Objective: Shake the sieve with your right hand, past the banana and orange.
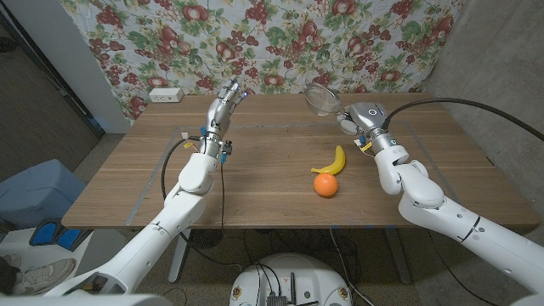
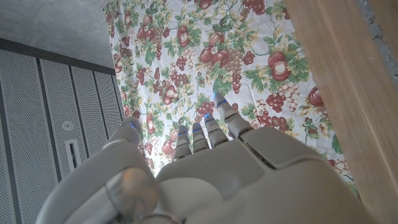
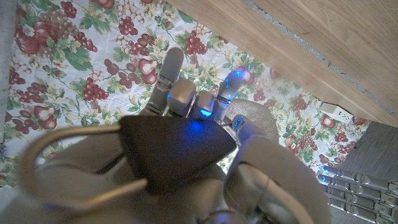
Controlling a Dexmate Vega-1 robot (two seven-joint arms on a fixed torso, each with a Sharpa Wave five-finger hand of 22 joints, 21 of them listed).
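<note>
The right hand [image 1: 361, 115] held the sieve [image 1: 320, 99] up past the banana [image 1: 331, 162] and orange [image 1: 325, 184], fingers wrapped tight on its handle, while the left hand [image 1: 223, 106] stood open and empty, so a hard shake could make the sieve slip out and drop onto the counter [image 1: 255, 178].

Round mesh sieve [image 1: 320, 99] held raised beyond yellow banana [image 1: 332, 161] and orange [image 1: 325, 184].

White glossy arms w/ black cables; grey hands [image 1: 223, 106], fingertips [image 3: 241, 76] apparently lit blue.

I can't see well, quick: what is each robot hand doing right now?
Left hand: open, raised, holding nothing.
Right hand: holding the sieve.
</note>
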